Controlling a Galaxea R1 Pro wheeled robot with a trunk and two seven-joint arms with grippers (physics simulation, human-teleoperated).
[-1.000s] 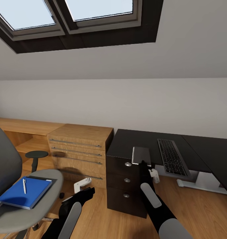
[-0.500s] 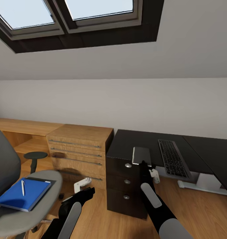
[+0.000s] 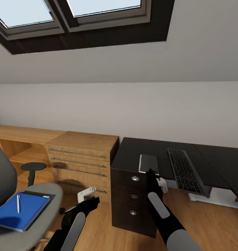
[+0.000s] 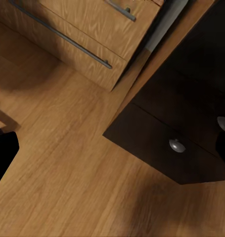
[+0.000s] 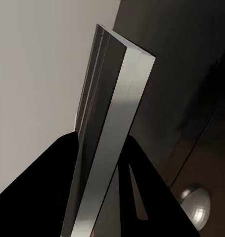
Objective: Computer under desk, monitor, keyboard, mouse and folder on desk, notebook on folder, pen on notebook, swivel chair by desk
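My right gripper (image 3: 149,172) is shut on the notebook (image 3: 148,163), a thin grey rectangle held over the front edge of the black desk (image 3: 131,151). Up close, the notebook (image 5: 110,128) stands edge-on between the two black fingers. The keyboard (image 3: 184,170) lies on the desk to its right. At the lower left, the blue folder (image 3: 19,212) rests on the swivel chair (image 3: 38,198) seat with the white pen (image 3: 18,203) on top. My left gripper (image 3: 86,196) hangs low over the wood floor between chair and desk, fingers apart and holding nothing.
The desk's black drawer unit (image 3: 133,197) with silver knobs (image 4: 176,145) stands just ahead. A light-wood drawer chest (image 3: 82,160) sits to its left, with the swivel chair's black armrest (image 3: 33,167) beyond. Skylights (image 3: 73,14) sit in the sloped ceiling. Open wood floor (image 4: 67,163) lies below my left arm.
The whole picture has shifted: the chair with folder and pen slid toward the left edge, so the camera moved. Both arms hold the same pose, notebook still gripped.
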